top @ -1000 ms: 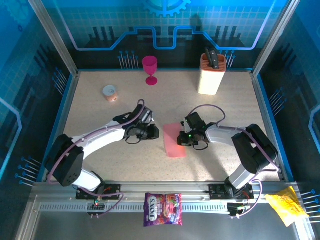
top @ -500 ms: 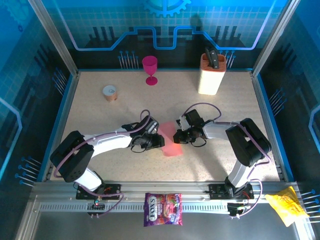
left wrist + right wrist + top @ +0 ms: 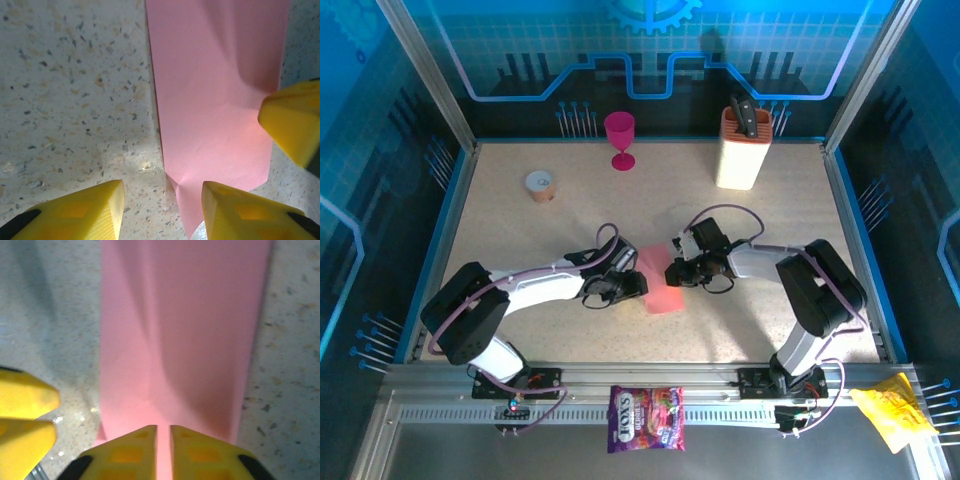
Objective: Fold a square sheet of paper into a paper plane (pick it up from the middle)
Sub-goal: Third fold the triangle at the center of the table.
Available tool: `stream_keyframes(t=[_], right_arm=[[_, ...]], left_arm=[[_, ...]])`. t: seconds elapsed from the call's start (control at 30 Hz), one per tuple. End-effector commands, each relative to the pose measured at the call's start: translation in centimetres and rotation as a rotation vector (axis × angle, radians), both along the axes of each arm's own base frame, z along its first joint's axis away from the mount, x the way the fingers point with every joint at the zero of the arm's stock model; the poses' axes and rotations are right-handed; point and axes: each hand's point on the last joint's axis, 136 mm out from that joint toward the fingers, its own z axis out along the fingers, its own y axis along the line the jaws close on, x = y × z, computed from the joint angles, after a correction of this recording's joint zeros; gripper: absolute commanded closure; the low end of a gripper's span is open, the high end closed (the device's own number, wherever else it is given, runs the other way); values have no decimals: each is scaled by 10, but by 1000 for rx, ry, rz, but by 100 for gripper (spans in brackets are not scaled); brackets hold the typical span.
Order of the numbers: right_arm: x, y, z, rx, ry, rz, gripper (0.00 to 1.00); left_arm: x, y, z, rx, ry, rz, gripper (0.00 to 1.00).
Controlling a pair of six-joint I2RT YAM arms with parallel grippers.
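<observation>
The salmon-pink square sheet of paper (image 3: 661,283) lies at mid-table as a narrow, slightly bulged strip (image 3: 215,90) (image 3: 185,325). From the left, my left gripper (image 3: 636,285) (image 3: 162,210) stands open at the strip's edge. One yellow finger (image 3: 80,212) is over bare table and the other (image 3: 250,212) is over the paper's corner. From the right, my right gripper (image 3: 676,272) (image 3: 163,452) is low over the strip's opposite edge. Its jaws stand a thin slit apart, and pink shows through the slit. The two grippers face each other across the paper.
A magenta goblet (image 3: 619,136) and a cream knife block (image 3: 743,147) stand at the back. A small tape roll (image 3: 539,185) sits at the back left. A purple candy bag (image 3: 646,418) and a yellow wrapper (image 3: 892,414) lie on the front rail.
The left gripper came down by the paper and opened. The right gripper carried the paper slightly left and back, and its jaws have now parted by a slit.
</observation>
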Motion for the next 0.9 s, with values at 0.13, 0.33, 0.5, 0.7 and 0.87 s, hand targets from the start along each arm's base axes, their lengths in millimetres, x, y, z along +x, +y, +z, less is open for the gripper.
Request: stream_keyframes(t=[0.13, 0.33, 0.5, 0.7, 0.87], right_arm=[[-16, 8, 38, -8, -88, 60, 70], [-43, 8, 27, -197, -176, 111, 56], [-57, 17, 21, -313, -237, 173, 54], [-69, 32, 15, -379, -274, 263, 51], [-74, 45, 11, -405, -287, 310, 50]], left_arm=[[55, -4, 32, -27, -94, 5, 55], [88, -16, 37, -77, -99, -42, 71], [96, -22, 25, -89, -84, -82, 78], [97, -27, 9, -91, -63, -100, 80], [96, -27, -1, -78, -53, -111, 80]])
